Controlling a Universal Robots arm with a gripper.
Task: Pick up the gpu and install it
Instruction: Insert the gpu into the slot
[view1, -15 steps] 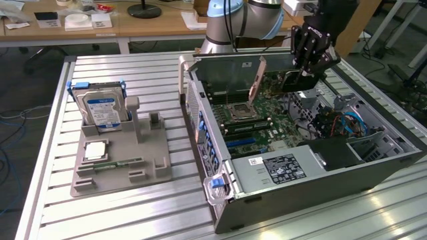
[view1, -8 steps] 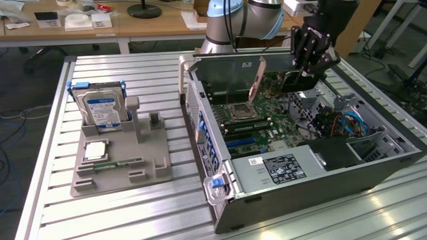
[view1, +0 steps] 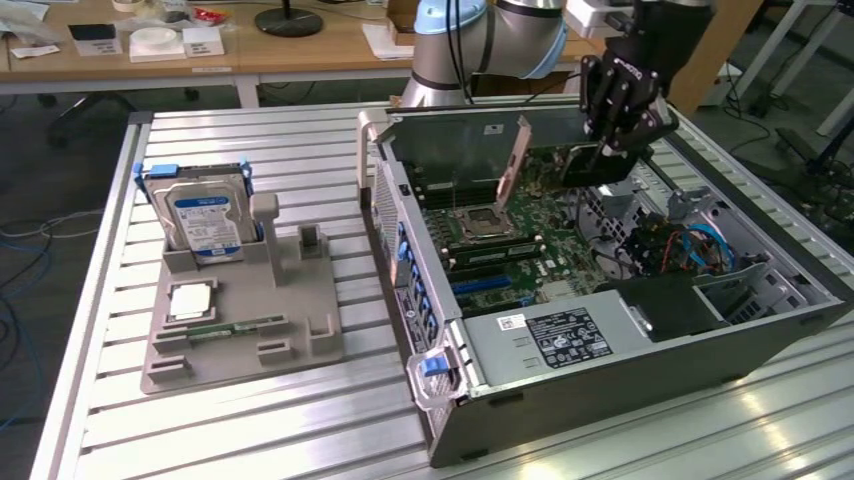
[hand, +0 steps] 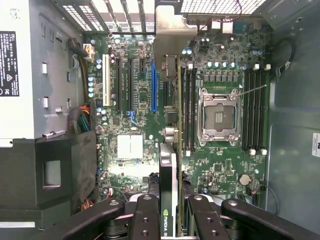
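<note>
Jaws clamp one gpu (hand: 168, 180) edge-on, hanging over the motherboard (hand: 135, 115) inside one open computer case (view1: 667, 370). One arm (view1: 534, 30) reaches over it, wrist pointing straight down. One hard drive (view1: 207, 215) stands in a grey tray (view1: 307, 345) on the counter (view1: 267, 440).

Readable print inside and beside the case
The brand name NVIDIA is read in white on the black edge of the gpu (hand: 168, 192), with the characters after it cut off. Print is also seen on the black power supply label (view1: 567, 335) and the blue-white hard drive label (view1: 203, 218), but none of it can be made out.
</note>
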